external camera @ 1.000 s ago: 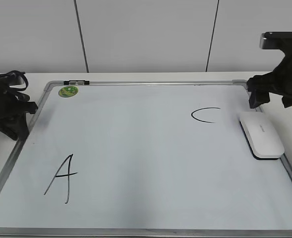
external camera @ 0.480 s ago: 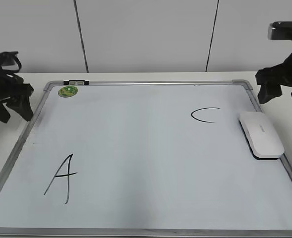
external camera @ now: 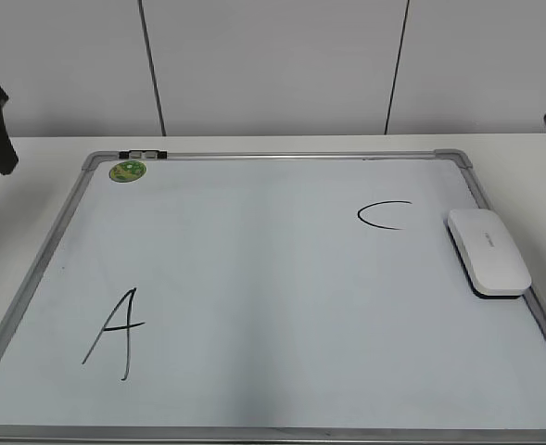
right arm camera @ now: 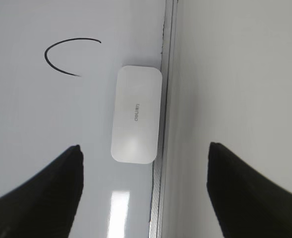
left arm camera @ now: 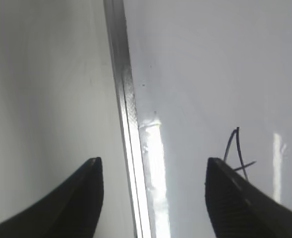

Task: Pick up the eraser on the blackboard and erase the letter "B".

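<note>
**Arms lifted clear of the board; no "B" in view**

Although the task named a "B", the large white dry-erase blackboard (external camera: pixel 254 278) with its thin silver metal frame and grey corner caps showed only two marks in the exterior view: a black handwritten "A" (external camera: pixel 115 334) near the lower left and a black curved stroke read as "C" (external camera: pixel 384 215) toward the upper right. No letter "B" was visible anywhere on the surface, so the erasing appeared, by judgement, already accomplished. The white rounded-rectangular plastic eraser (external camera: pixel 488 251) lay flat on the board just inside the right frame rail, beside the "C" and apart from both grippers; the right wrist view showed small grey lettering on its top (right arm camera: pixel 136 113).

The right gripper (right arm camera: pixel 145 193) hung above the eraser with its dark fingers spread wide and nothing between them. The left gripper (left arm camera: pixel 153 198) hung over the left frame rail, fingers likewise spread and empty. In the exterior view each arm showed only as a dark sliver at the picture's edge. A small round green magnet (external camera: pixel 128 171) sat at the upper left corner, next to a short dark clip (external camera: pixel 144 153) on the top rail.

If any wiping remained, doing it well would call for descending squarely over the eraser, closing across its narrow width, and keeping the felt flat, well clear of "C" and "A".
</note>
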You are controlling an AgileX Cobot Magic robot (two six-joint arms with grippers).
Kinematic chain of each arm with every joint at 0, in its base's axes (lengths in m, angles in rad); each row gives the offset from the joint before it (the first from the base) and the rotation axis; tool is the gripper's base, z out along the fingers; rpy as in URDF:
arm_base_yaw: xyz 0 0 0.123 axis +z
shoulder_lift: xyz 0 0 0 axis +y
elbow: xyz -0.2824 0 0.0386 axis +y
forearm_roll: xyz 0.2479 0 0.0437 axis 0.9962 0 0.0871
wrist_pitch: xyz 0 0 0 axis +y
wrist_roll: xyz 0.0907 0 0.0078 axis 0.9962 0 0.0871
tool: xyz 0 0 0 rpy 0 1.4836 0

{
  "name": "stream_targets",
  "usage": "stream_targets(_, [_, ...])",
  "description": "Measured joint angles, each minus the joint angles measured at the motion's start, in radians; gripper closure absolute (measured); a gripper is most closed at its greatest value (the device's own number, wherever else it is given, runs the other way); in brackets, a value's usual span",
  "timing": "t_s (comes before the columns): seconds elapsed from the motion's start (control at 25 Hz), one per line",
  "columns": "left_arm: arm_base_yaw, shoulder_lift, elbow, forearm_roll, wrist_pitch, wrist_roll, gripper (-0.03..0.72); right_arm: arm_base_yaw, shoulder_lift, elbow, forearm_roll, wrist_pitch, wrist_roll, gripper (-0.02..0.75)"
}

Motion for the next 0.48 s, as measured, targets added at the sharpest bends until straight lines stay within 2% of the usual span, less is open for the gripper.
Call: stream_targets(0.48, [-0.006, -0.279, 0.005, 0.0, 0.047, -0.007, 0.218, 0.0, -0.269, 0.0, 0.035, 0.127, -0.032, 0.143])
